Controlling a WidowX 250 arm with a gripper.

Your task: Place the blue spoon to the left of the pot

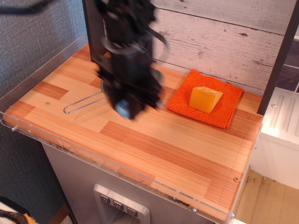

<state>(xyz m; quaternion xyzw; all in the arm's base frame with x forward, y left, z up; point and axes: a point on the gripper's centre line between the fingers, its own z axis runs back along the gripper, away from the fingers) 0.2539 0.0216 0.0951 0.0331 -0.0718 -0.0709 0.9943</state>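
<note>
A wooden tabletop (154, 140) of light and reddish planks fills the middle, edged by a clear plastic rim (42, 140) along its front and left sides. Behind it runs a wall of whitewashed boards (224, 32); to the left hangs a grey-blue textured wall (32, 37). A dark post (91, 28) stands at the back left and another dark post (279, 56) at the right. Below the front edge is a grey panel (121, 205) with buttons. A white cabinet (282, 135) stands at the right, over pale wood flooring (266, 200). Light is even and soft.
</note>
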